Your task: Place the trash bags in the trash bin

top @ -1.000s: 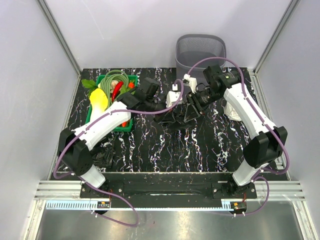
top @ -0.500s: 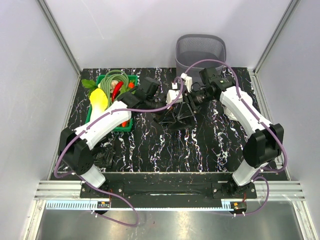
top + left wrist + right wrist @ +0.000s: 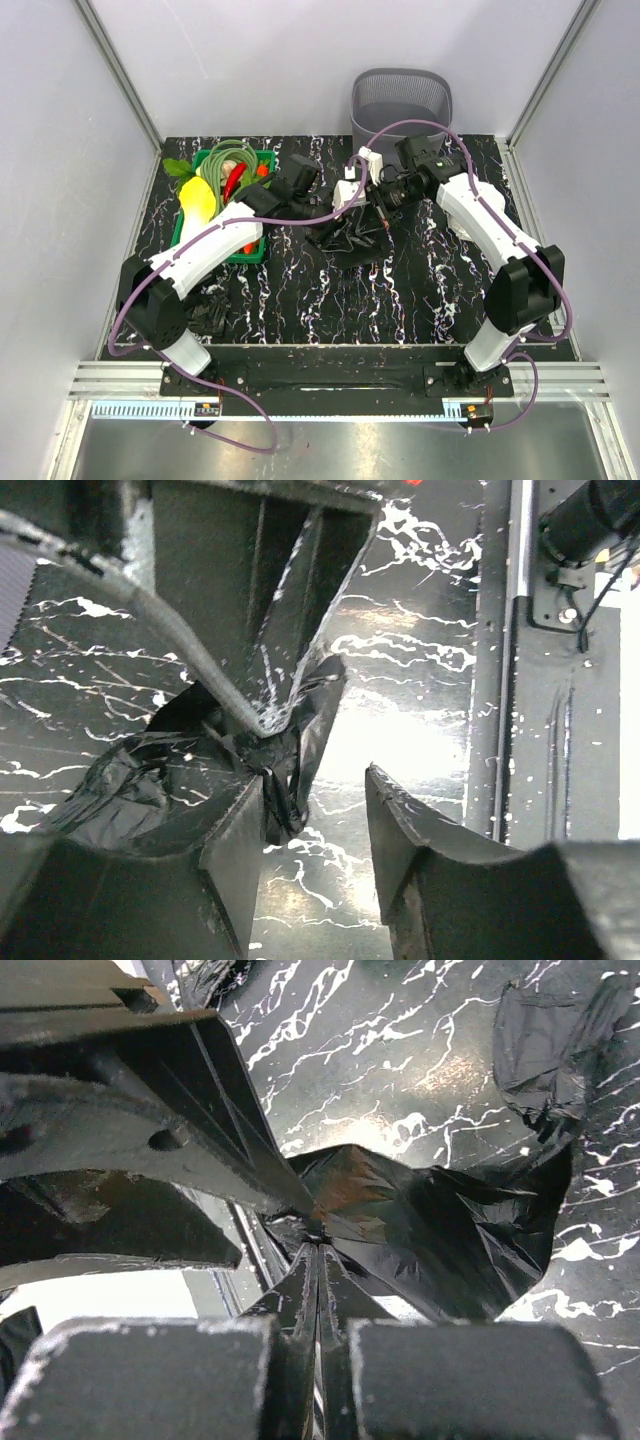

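Crumpled trash bag (image 3: 350, 235) is lying on the table (image 3: 420, 290), short of the trash bin (image 3: 401, 100).
Right gripper (image 3: 318, 1245) is pinching its film; left gripper (image 3: 315, 785) is standing half-open beside it; green crate (image 3: 247, 257) is holding vegetables.

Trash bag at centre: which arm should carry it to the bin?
Likely right: the right gripper is shut on the trash bag, trash bin close behind it; the left gripper is open.

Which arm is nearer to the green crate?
Left. The left arm stretches along the green crate's right side, overlapping its edge in the top view. The right arm stands across the table, beyond the trash bag in the middle.
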